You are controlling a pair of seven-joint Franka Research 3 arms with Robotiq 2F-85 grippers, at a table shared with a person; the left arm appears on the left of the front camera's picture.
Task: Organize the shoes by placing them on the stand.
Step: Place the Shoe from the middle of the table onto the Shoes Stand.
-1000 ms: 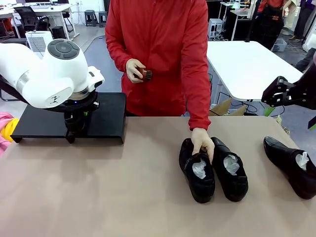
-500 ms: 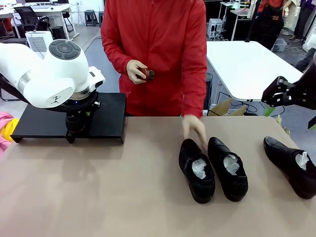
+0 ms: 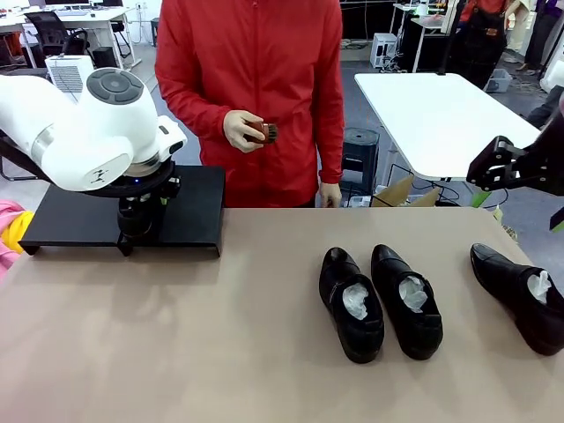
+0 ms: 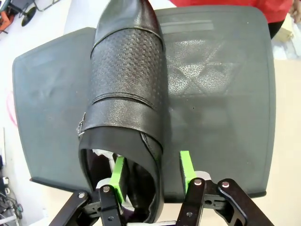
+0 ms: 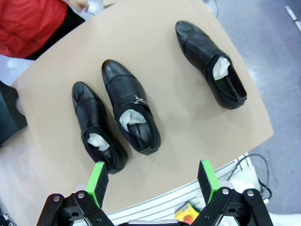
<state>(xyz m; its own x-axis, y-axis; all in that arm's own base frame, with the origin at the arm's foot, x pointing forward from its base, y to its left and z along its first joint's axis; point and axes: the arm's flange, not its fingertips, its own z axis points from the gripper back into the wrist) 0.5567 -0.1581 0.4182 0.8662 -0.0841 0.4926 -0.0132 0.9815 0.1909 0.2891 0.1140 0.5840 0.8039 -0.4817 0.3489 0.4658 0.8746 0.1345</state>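
Over the stand point(image 4: 225, 94), the left pincer point(image 4: 151, 159) points down, pads point(image 4: 186, 165) parted loosely astride the rim of a shoe point(image 4: 127, 70).

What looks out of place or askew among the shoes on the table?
The rightmost shoe lies apart from the side-by-side pair and slants more than they do; nothing looks spilled or damaged.

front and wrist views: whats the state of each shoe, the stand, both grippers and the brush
low matte black stand: carrying one shoe
glossy black leather shoe on it: upright
left gripper: open, pads astride that shoe's heel wall
right gripper: open, empty
two black shoes mid-table: upright, side by side, paper-stuffed
black shoe at table's right end: upright, paper-stuffed
small brown brush: held in the person's hand
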